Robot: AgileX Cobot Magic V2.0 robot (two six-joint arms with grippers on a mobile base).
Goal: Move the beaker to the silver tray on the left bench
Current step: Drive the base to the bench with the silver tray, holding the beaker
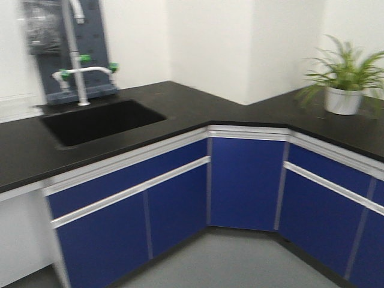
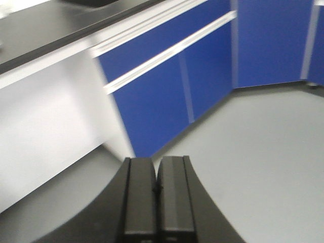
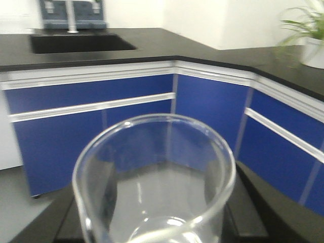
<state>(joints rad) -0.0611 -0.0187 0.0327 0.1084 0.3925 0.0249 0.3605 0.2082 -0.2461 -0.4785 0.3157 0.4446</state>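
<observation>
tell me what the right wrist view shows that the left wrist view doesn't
Only the right wrist view: the small clear glass beaker, empty-looking, held close to the lens in the right gripper, plus the white tap and the green potted plant in a white pot.
Only the left wrist view: the left gripper, its black fingers shut together on nothing.
Both: the blue cabinet doors with silver rails, the matte black worktop and the grey floor.
</observation>
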